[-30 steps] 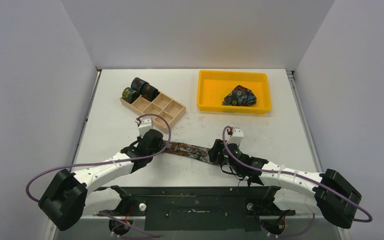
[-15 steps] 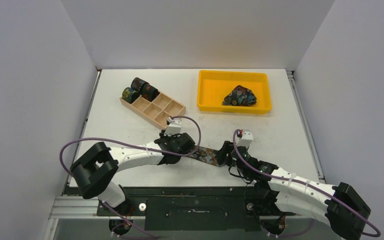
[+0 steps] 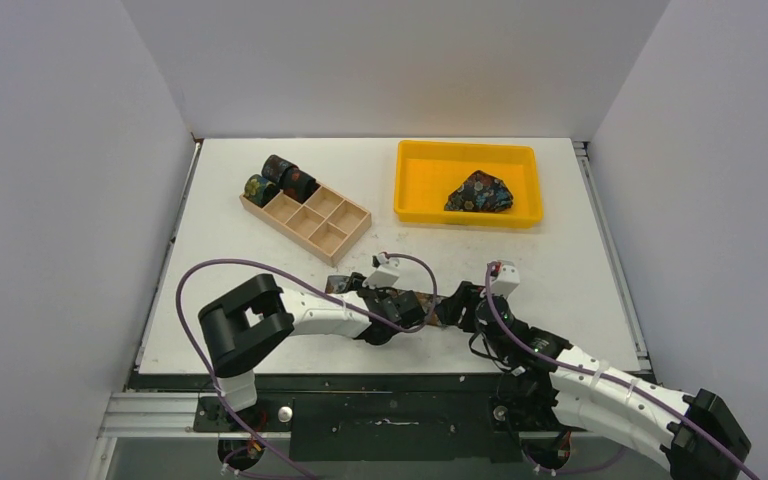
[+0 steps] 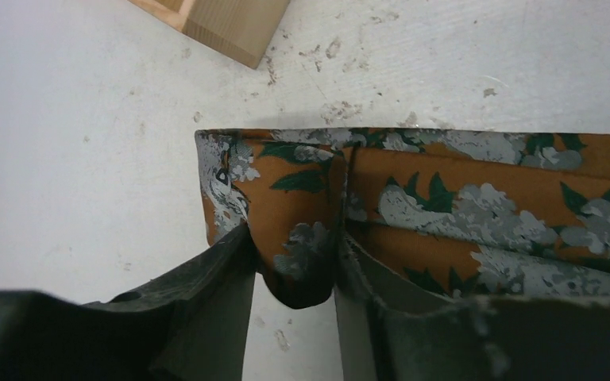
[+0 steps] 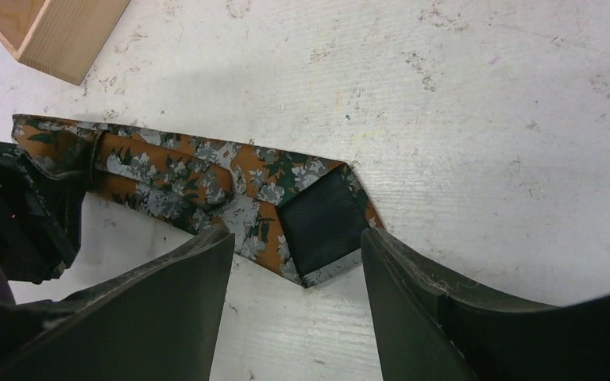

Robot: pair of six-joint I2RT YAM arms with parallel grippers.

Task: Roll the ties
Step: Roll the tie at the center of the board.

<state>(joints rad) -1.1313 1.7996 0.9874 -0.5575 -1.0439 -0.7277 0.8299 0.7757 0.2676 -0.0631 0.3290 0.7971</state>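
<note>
A rust-brown tie with grey-green flowers (image 3: 426, 305) lies flat near the table's front, folded back on itself. My left gripper (image 3: 407, 308) is shut on its folded end (image 4: 298, 254), which bulges down between the jaws. My right gripper (image 3: 457, 305) is open just above the tie's wide pointed end (image 5: 318, 226), whose black lining faces up; the jaws stand either side without touching it. Three rolled ties (image 3: 278, 181) sit at the far end of the wooden box (image 3: 312, 218). A blue floral tie (image 3: 480, 193) lies bunched in the yellow tray (image 3: 416, 175).
The wooden box's near corner shows in the left wrist view (image 4: 226, 24) and in the right wrist view (image 5: 55, 36), close to the tie. White walls enclose the table on three sides. The left arm's purple cable (image 3: 200, 275) loops over the table's left part.
My left gripper has swept right along the tie, folding it over, and now sits next to my right gripper. The visible tie has shortened. My right gripper shifted slightly right.
</note>
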